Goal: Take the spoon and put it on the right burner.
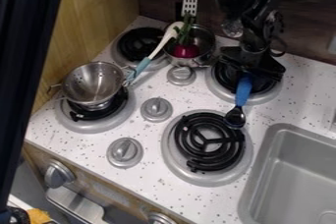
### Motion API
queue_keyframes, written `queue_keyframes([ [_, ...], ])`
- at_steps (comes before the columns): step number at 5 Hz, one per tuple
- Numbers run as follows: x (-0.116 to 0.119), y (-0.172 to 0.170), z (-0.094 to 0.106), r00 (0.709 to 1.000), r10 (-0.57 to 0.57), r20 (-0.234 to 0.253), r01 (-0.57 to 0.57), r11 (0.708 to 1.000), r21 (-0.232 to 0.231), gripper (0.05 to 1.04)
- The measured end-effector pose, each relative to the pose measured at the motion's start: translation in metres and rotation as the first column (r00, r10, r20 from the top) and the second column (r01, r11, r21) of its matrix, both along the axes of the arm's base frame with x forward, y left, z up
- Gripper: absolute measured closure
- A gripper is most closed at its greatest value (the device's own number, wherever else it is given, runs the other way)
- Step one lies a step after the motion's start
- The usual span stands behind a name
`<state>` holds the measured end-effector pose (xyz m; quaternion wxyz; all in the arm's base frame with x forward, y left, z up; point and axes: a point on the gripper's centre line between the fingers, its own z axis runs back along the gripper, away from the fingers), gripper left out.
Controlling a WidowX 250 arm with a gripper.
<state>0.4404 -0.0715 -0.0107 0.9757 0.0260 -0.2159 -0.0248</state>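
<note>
Plainly, we have the black gripper (249, 68) over the rear right burner (263, 96), right at the blue handle of the spoon (242, 90), whose bowl reaches the edge of the front right burner (185, 142). We cannot tell how far the jaws are parted or whether they grip the handle. If the hold is loose or absent, we may drag the spoon askew; if we travel too low, its bowl could snag on the coil. We want to clear the pot (190, 62) on one side and the sink (263, 169) on the other; the counter between burner and sink gives us a narrow margin.
</note>
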Motion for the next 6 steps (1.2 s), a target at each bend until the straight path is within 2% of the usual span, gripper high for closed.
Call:
queue_keyframes([
  [1, 0.0, -0.001, -0.001, 1.0, -0.026, 0.004, 0.026, 1.0, 0.008, 0.08],
  [2, -0.001, 0.001, -0.002, 1.0, -0.03, -0.004, 0.03, 0.999, 0.023, 0.08],
  [3, -0.011, 0.0, 0.007, 1.0, -0.016, -0.018, 0.017, 0.998, 0.058, 0.084],
  [4, -0.027, -0.011, 0.027, 0.999, 0.003, -0.049, 0.0, 0.998, 0.068, 0.084],
  [6, -0.055, 0.003, 0.04, 0.998, 0.039, -0.058, -0.03, 0.989, 0.146, 0.084],
])
